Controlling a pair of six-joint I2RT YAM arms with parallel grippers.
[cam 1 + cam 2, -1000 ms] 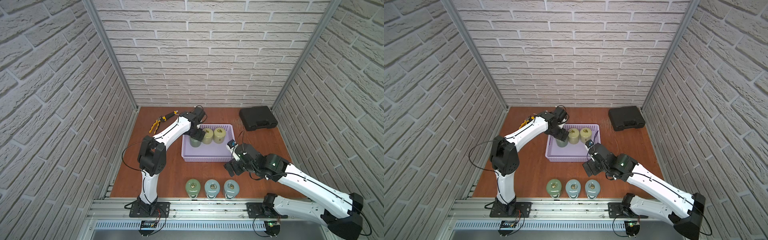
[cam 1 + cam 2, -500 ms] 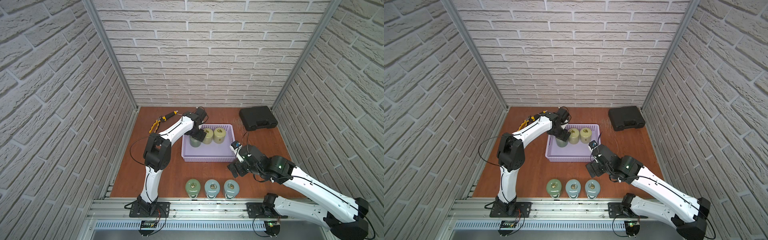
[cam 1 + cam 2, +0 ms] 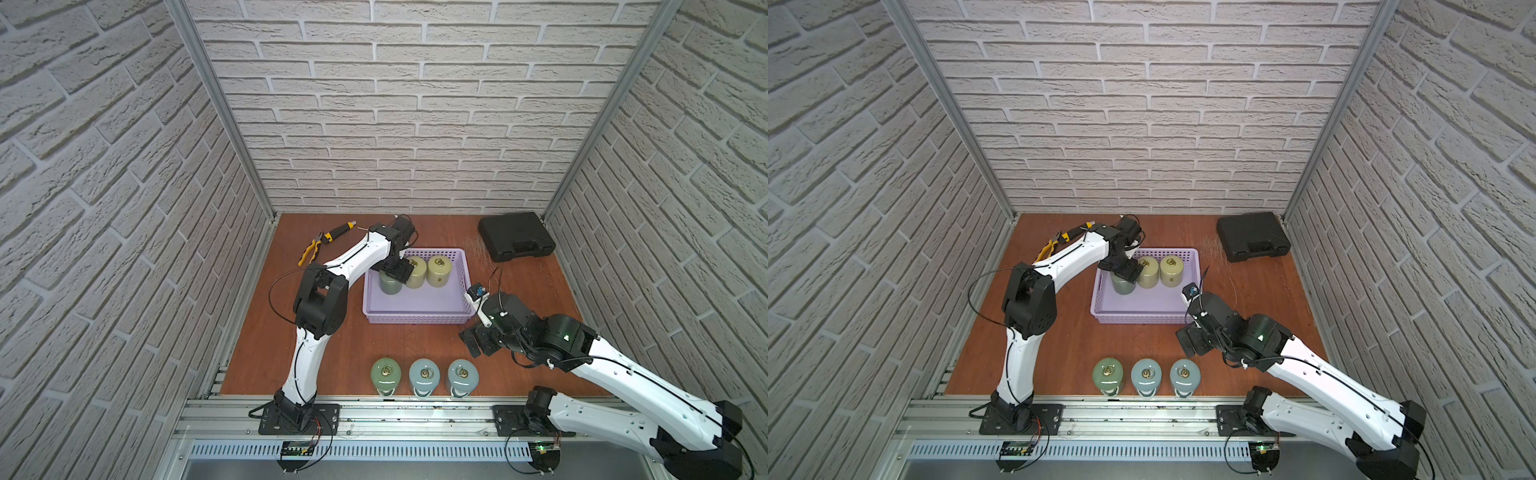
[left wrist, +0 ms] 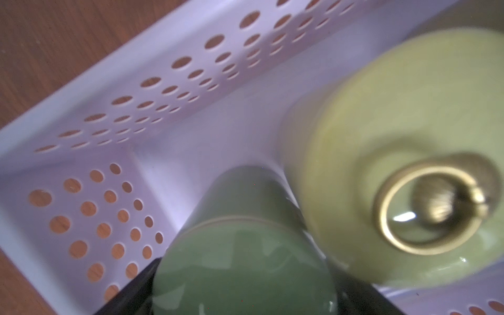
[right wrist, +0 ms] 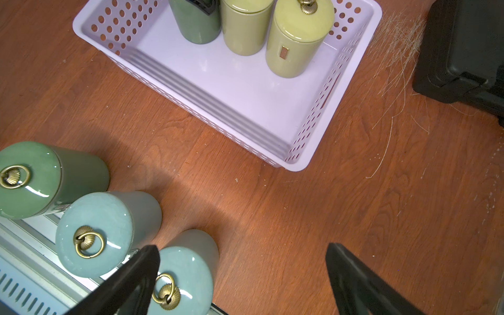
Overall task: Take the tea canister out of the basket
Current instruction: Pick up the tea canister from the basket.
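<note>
The dark green canister (image 3: 388,284) stands in the 10 o'clock corner of the basket (image 3: 415,319). Jaws of left gripper (image 4: 245,283) straddle it; grip cannot be confirmed. Jaws of right gripper (image 5: 242,246) are spread, empty.

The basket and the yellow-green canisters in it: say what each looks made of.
Basket: moulded plastic, smooth lavender with a soft sheen, round holes through thin walls. Yellow-green canisters: likely glazed ceramic, glossy with bright highlights; ring pulls look brass-toned metal.
</note>
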